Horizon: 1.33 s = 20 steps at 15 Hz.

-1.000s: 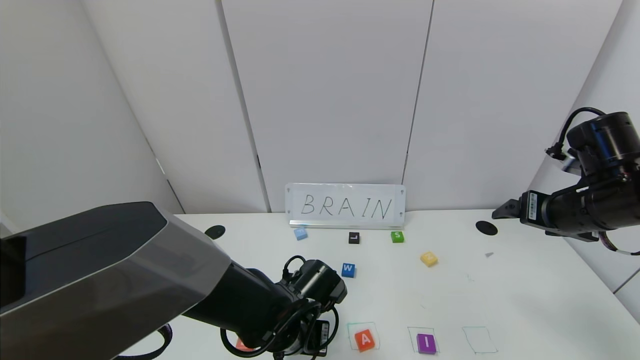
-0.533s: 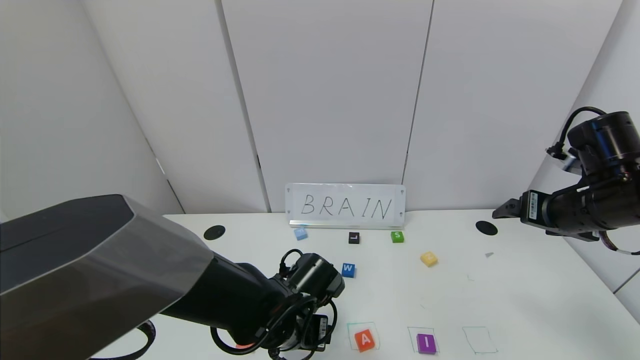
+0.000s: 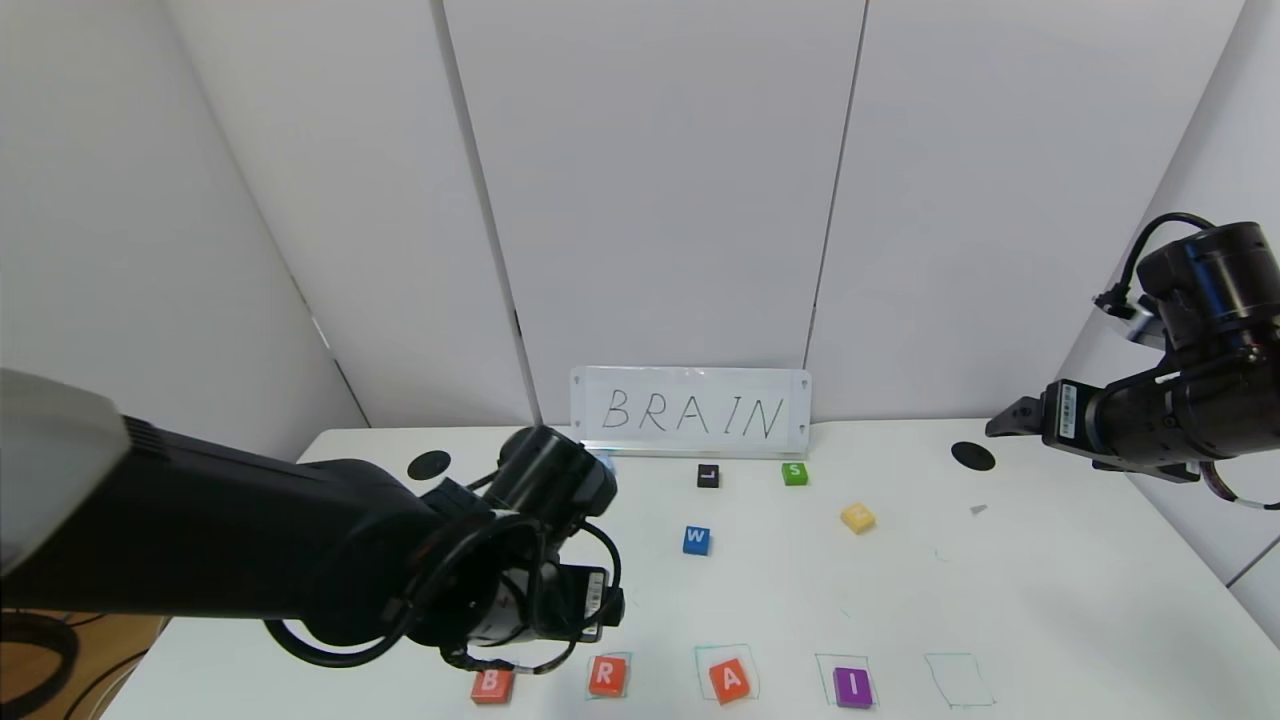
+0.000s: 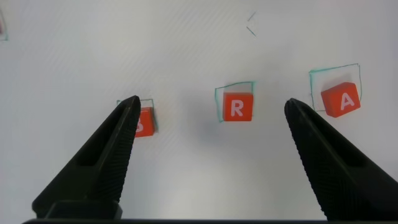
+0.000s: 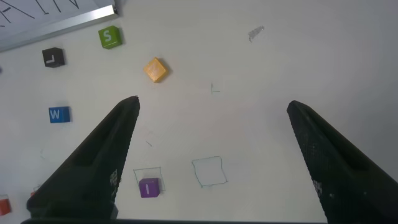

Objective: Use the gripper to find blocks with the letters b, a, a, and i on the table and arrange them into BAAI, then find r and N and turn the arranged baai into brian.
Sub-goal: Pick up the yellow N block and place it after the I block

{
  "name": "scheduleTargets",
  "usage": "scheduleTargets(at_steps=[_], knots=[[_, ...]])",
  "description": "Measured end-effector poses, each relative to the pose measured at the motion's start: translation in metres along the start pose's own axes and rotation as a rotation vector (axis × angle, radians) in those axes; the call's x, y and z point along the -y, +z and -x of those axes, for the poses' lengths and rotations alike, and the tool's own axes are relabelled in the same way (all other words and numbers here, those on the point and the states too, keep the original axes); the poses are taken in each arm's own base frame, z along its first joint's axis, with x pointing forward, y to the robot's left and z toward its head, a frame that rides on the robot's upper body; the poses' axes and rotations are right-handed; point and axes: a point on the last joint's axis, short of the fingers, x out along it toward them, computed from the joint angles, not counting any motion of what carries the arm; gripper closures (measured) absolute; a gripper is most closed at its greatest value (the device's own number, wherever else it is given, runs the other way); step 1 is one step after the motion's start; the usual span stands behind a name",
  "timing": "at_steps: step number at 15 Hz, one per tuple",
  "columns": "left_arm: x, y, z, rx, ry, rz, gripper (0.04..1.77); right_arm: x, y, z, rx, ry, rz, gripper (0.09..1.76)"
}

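On the white table (image 3: pixel 1050 600) a near row reads B (image 3: pixel 490 685), R (image 3: pixel 606 675), A (image 3: pixel 729 680), purple I (image 3: pixel 852 687); only one A shows. My left gripper (image 4: pixel 211 106) is open and empty, held above the R block (image 4: pixel 237 107), which lies in its green square. One finger partly hides B (image 4: pixel 145 122); A (image 4: pixel 341 99) lies to the other side. The pale yellow N block (image 3: pixel 857 517) lies farther back, also in the right wrist view (image 5: pixel 155 70). My right gripper (image 5: pixel 212 106) is open and empty, high over the right of the table.
A BRAIN sign (image 3: pixel 690 412) stands at the back. Blue W (image 3: pixel 696 540), black L (image 3: pixel 707 476) and green S (image 3: pixel 794 473) blocks lie mid-table. An empty green square (image 3: pixel 958 680) is right of I. Two black holes (image 3: pixel 429 464) (image 3: pixel 972 456) sit near the back.
My left arm has lifted up and back from the near row, uncovering the B and R blocks; R now lies in its square. The right arm has not moved.
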Motion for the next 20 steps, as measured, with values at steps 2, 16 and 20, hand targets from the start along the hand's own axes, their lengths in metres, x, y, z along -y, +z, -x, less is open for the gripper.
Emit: scheduleTargets(at_steps=[2,16,20], knots=[[-0.021,0.011,0.020,0.043,0.005,-0.004,0.15,0.000,0.000,0.000,0.000,0.000,0.000,0.14],[-0.115,0.024,0.123,0.324,-0.114,-0.054,0.11,-0.004,-0.003,-0.003,-0.015,0.006,0.010,0.14],[-0.119,0.022,0.128,0.338,-0.105,-0.060,0.10,-0.016,-0.009,-0.004,-0.034,0.030,-0.013,0.14]])
